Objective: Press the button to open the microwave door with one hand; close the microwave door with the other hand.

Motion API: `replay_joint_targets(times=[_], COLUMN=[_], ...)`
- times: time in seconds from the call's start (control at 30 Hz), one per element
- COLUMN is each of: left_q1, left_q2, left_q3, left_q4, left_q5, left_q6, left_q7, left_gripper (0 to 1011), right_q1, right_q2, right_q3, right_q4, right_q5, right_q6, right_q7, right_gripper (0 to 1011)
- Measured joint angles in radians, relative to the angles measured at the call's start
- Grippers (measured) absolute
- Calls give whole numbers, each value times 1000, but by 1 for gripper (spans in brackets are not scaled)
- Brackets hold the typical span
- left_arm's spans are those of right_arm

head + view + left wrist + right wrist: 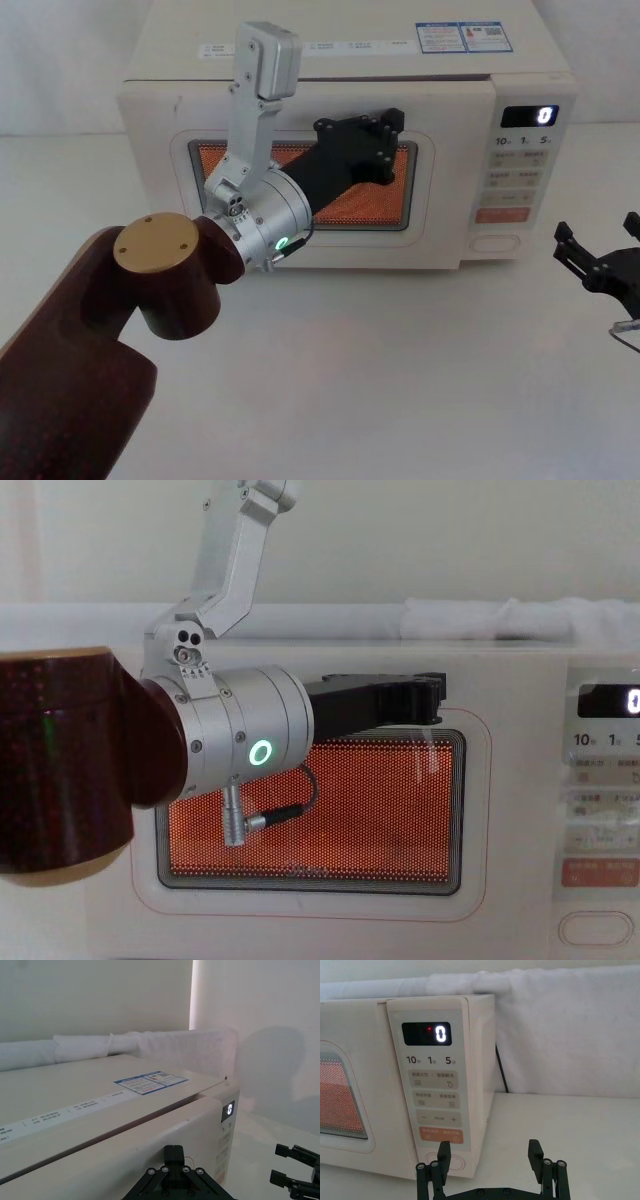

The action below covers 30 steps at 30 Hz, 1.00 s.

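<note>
Left claw (385,128): pressed up at the microwave door (300,245), near the upper right corner of its window (310,810). Whether its fingers are spread or clenched, I cannot tell. In the left wrist view a thin dark seam runs along the door's top edge, so the door looks nearly flush but possibly not latched.

Right claw (490,1157): released, fingers apart, empty, hovering low over the counter (400,370) just in front of the control panel (525,165). The button (498,242) sits at the panel's bottom, close to one of the fingers.

Display (440,1034) reads 0.

Risks, as judged:
- Left push too light or off-square; door rebounds and stays ajar.
- Right claw that near the button could brush it and pop the door open again.
- Hard shove may slide the microwave (150,100) back on the counter.
</note>
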Motion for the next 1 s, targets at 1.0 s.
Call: replay_joint_targets(times=[1.0], left_q1=[3], left_q2=[-24], left_q3=[-19], left_q4=[15], left_q5=[23], left_q6=[13], left_q7=[28], left_gripper=[0], right_q1=[0], right_q2=[0], right_q3=[0], right_q4=[0], right_q5=[0], right_q6=[0], right_q7=[0], right_gripper=[1002])
